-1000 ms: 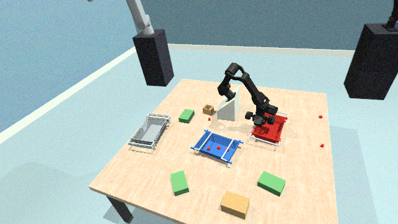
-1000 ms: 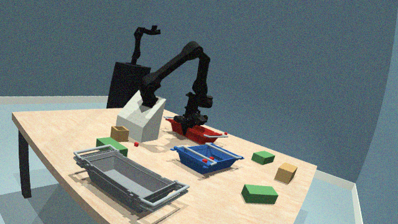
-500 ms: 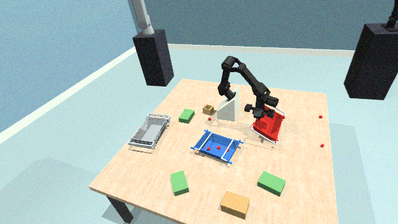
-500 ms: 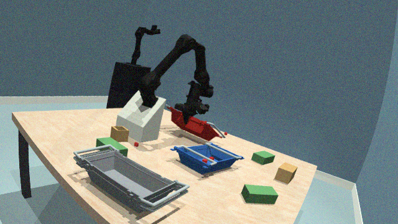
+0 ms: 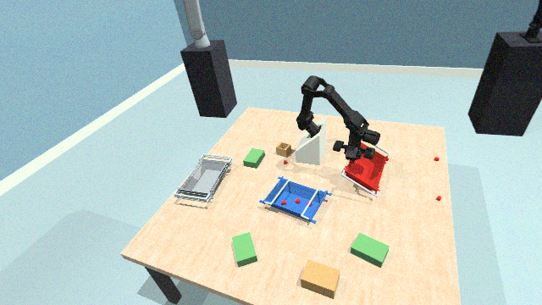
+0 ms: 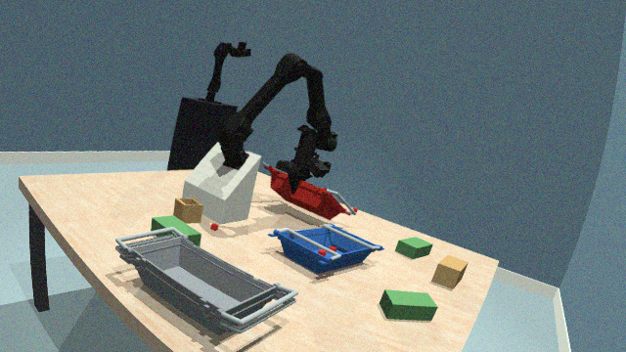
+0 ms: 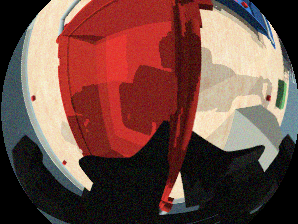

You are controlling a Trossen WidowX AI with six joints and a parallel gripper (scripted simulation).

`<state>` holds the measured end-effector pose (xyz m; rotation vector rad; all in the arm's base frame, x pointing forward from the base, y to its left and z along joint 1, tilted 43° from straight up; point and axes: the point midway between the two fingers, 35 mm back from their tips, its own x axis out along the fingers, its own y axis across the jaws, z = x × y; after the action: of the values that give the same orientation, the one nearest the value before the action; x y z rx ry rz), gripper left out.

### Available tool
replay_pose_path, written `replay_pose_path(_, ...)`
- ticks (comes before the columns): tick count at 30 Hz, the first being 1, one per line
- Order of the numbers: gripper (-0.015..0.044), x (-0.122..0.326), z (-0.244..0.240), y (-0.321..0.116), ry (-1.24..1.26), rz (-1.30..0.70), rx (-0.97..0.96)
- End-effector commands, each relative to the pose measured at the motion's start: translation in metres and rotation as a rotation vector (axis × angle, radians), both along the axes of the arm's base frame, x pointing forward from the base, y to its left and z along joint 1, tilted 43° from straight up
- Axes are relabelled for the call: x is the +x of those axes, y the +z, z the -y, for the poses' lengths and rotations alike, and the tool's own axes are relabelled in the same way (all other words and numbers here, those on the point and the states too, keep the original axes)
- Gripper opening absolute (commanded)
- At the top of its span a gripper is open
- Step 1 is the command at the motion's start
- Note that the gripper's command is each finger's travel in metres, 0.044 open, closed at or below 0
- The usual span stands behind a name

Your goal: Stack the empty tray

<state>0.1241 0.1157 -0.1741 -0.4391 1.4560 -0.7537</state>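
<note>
The black gripper (image 5: 353,157) (image 6: 293,190) (image 7: 170,124) is closed on a side wall of the red plastic tray (image 5: 367,171) (image 6: 313,198) (image 7: 110,65), one finger inside and one outside. This empty tray hangs tilted just above the pale wooden desk (image 5: 190,246) (image 6: 98,196) (image 7: 45,75), its light bars outside the two ends.

Near it sits the loaded blue plastic tray (image 5: 292,213) (image 6: 303,261), upright on the desk. Both its white bars (image 5: 279,191) (image 5: 309,203) lie across the top, and small red blocks (image 5: 297,201) (image 6: 322,252) show inside. The red tray is beside it, not on the bars.

Beside the red tray stands the arm's white wedge-shaped base (image 5: 309,157) (image 6: 230,202) (image 7: 250,130), with an open tan box (image 5: 283,152) (image 6: 188,212) and a loose red cube (image 5: 285,162) (image 6: 214,227) close by. Farther out are a grey tray (image 5: 187,177) (image 6: 171,298) with bars at its ends, three green blocks (image 5: 244,249) (image 6: 408,305), an orange-tan block (image 5: 320,279) (image 6: 450,271) and, by one edge, two more red cubes (image 5: 436,158) (image 5: 439,197).
</note>
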Motion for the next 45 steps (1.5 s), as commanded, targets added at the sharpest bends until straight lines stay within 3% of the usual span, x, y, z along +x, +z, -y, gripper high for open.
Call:
replay_pose_path(1,0.0,0.01,-0.022,-0.002,-0.003,0.018,0.033)
replay_pose_path(30,0.0,0.054,-0.125,0.018,-0.003,0.02,0.039)
replay_pose_path(45,0.0,0.054,-0.127,0.019,-0.003,0.02,0.039)
